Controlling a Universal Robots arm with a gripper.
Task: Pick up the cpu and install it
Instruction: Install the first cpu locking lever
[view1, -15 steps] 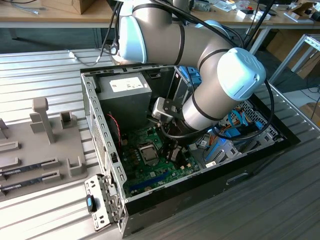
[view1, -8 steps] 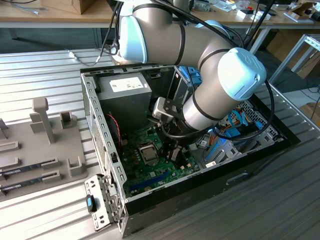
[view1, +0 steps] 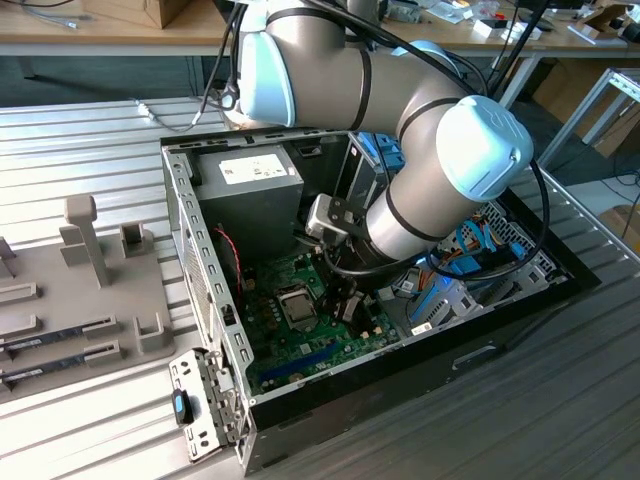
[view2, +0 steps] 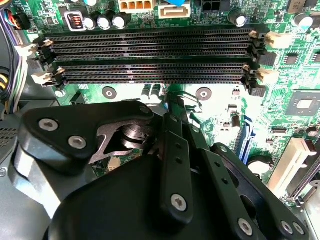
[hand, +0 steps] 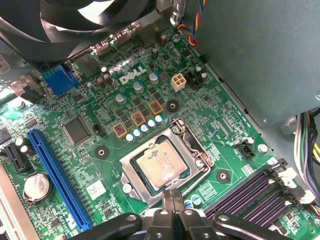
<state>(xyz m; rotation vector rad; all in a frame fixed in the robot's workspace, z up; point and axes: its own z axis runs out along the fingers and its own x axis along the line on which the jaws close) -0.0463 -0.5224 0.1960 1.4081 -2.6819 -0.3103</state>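
Exterior view: the arm (view1: 400, 110) reaches from the upper centre of the frame down into an open computer case (view1: 400, 350) lying on the ribbed desk (view1: 90, 150). The hand (view1: 345, 300) sits low over the green motherboard (view1: 330, 340), just right of the socket (view1: 298, 307) in the frame's centre. A grey power supply (view1: 250, 172) occupies the case's upper-left corner. A grey fixture (view1: 85, 270) with upright posts stands at the frame's left; two memory sticks (view1: 60, 345) lie in its lower slots.

First wrist view: the cpu (hand: 164, 168), silver-topped, lies seated in the socket at lower centre, inside the metal retention frame (hand: 192, 145). The hand's fingers (hand: 172, 200), at the bottom edge, are pressed together and hold nothing; their tips are just beside the socket's near edge. A blue expansion slot (hand: 55, 175) runs down the left.

Second wrist view: the closed fingers (view2: 176, 130) point toward four empty memory slots (view2: 150, 57) crossing the upper frame.
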